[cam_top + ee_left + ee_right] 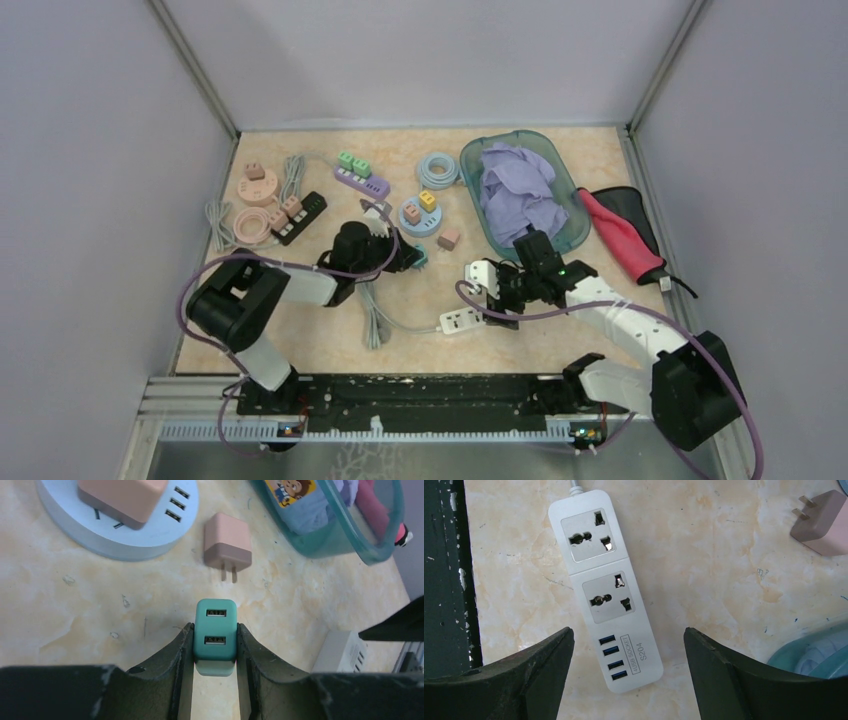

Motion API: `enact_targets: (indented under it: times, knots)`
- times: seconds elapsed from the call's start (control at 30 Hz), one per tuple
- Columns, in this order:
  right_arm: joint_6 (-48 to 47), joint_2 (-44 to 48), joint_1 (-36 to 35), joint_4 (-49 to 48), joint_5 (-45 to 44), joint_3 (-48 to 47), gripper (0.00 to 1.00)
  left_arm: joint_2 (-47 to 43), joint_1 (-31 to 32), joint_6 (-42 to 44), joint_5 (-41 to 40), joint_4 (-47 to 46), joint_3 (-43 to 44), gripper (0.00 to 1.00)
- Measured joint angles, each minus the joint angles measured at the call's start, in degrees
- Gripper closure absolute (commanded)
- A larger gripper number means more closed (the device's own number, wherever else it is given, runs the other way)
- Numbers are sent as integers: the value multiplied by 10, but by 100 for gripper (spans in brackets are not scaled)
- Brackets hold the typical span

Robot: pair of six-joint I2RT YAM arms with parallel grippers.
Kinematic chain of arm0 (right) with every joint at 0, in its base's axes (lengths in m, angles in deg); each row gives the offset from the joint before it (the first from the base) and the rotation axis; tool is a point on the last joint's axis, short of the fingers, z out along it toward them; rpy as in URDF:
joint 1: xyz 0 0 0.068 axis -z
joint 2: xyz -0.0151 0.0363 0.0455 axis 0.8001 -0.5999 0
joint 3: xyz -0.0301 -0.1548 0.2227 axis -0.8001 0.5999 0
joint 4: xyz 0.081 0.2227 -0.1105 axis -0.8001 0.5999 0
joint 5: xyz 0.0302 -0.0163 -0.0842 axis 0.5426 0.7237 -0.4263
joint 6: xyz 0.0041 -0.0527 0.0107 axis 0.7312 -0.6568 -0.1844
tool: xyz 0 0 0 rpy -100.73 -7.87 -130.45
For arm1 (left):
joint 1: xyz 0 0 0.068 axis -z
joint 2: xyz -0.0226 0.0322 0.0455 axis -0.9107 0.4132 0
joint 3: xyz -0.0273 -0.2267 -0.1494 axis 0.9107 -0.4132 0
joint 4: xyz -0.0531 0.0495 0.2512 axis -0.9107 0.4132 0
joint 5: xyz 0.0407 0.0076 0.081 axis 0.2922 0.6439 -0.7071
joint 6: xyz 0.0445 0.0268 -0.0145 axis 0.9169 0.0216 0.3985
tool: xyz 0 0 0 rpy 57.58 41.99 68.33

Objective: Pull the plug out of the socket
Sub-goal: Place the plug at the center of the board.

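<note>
My left gripper (215,641) is shut on a teal USB charger plug (215,632), with a finger pressed against each side; its prongs are hidden. In the top view this gripper (408,256) sits mid-table with the plug (420,258) at its tip, apart from every socket. The white power strip (606,590) lies flat on the table, and both its sockets are empty. My right gripper (628,630) is open and hovers over the strip's USB end, touching nothing. The strip also shows in the top view (460,321), with the right gripper (500,292) just above it.
A loose pink plug (227,542) lies ahead of the teal one, beside a round blue socket disc (60,515). A teal basket (470,160) of purple cloth stands at the back right. Other strips (362,182) and round sockets (255,188) lie at the back left. A grey cable (375,312) runs to the white strip.
</note>
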Motion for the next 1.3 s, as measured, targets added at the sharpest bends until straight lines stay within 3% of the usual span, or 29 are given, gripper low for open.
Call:
enact_targets:
  times: [0.17, 0.27, 0.37, 0.5, 0.7, 1.03, 1.13, 1.3]
  knots:
    - [0, 1, 1, 0, -1, 0, 19, 67, -31, -50, 46, 19, 53, 70]
    - [0, 1, 2, 0, -2, 0, 19, 96, -40, -72, 74, 23, 77, 53]
    - [-1, 3, 2, 0, -2, 0, 19, 116, -46, -89, 94, 23, 92, 30]
    - [-1, 4, 2, 0, -2, 0, 19, 117, -48, -95, 106, 20, 93, 17]
    - [-1, 4, 2, 0, -4, 0, 19, 76, -49, -71, 99, 41, 84, 16]
    - [-4, 6, 2, 0, -5, 0, 19, -135, -49, 34, 46, 94, 9, 12]
    - [-11, 11, 2, 0, 5, 1, 19, -189, -51, 54, 37, 116, -10, 1]
    - [-39, 21, 2, -1, 45, 14, 18, -293, -56, 60, 30, 142, -52, 0]
